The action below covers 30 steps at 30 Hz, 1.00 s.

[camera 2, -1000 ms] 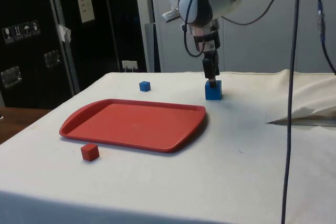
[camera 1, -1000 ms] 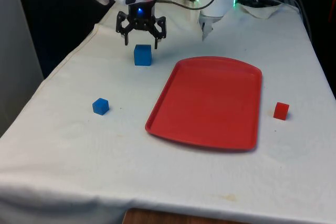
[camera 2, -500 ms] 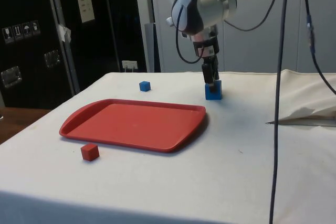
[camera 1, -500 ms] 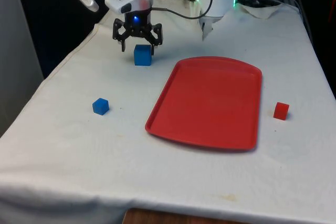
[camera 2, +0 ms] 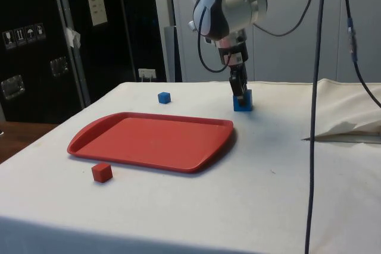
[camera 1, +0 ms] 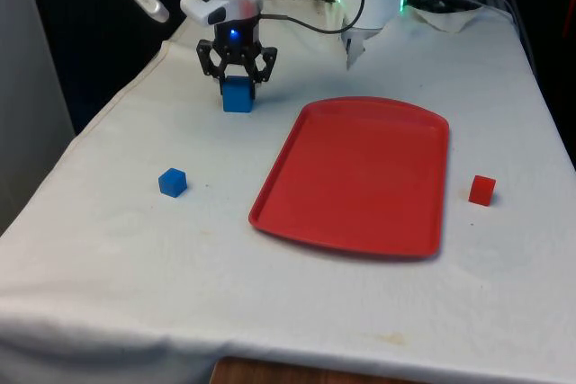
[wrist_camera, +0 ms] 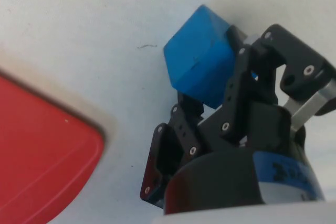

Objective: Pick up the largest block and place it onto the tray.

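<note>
The black two-finger claw point(camera 1: 238, 79) was clamped on the large blue cube point(camera 1: 238, 94) near the tabletop's far edge, positioned for lifting toward the red plastic tray point(camera 1: 360, 173).

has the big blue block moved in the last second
Yes, slightly. The big blue block shifted toward the front view's left, away from the tray, with the tool around it.

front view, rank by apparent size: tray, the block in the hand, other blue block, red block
1. red tray
2. large blue block, gripped by the hand
3. small blue block and red block: look alike, not ranked.
</note>
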### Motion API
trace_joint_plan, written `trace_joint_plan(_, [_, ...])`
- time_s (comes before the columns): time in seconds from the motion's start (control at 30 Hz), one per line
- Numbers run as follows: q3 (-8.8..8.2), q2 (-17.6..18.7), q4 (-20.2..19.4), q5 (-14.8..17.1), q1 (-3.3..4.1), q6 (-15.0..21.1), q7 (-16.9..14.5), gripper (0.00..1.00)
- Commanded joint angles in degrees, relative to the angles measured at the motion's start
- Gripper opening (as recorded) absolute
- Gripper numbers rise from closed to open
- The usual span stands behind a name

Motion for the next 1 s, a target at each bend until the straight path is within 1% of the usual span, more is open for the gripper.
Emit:
trace_joint_plan(0.0, [0.29,-0.17,0.06,0.23,-0.23,0.06,-0.23,0.00])
trace_joint_plan(0.1, [0.23,-0.17,0.06,0.23,-0.23,0.06,-0.23,0.00])
trace_joint_plan(0.3, [-0.11,-0.23,0.06,-0.06,0.06,-0.11,-0.06,0.00])
trace_joint_plan(0.33, [-0.46,-0.46,0.06,-0.29,0.34,-0.29,0.06,0.00])
trace_joint_plan(0.37, [-0.63,-0.57,0.06,-0.34,0.40,-0.29,0.11,0.00])
trace_joint_plan(0.5, [-1.43,-1.32,0.06,-0.74,1.09,-0.57,0.40,0.00])
trace_joint_plan(0.53, [-0.69,-0.92,0.23,-0.11,0.46,-0.17,0.00,0.00])
trace_joint_plan(0.57, [-1.66,-1.55,0.11,-0.92,1.26,-0.69,0.46,0.00])
trace_joint_plan(0.63, [-2.06,-2.12,0.17,-1.20,1.60,-0.86,0.57,0.00])
trace_joint_plan(0.67, [-2.41,-2.69,0.23,-1.49,1.89,-1.03,0.69,0.00])
trace_joint_plan(0.8, [-2.86,-3.84,0.29,-2.23,2.29,-1.26,1.15,0.00])
trace_joint_plan(0.83, [-1.83,-3.78,0.23,-1.32,1.38,-0.57,0.34,0.00])
trace_joint_plan(0.87, [-2.98,-4.18,0.34,-2.46,2.41,-1.38,1.26,0.00])
trace_joint_plan(0.97, [-3.27,-5.21,0.52,-2.92,2.69,-1.60,1.49,0.00])
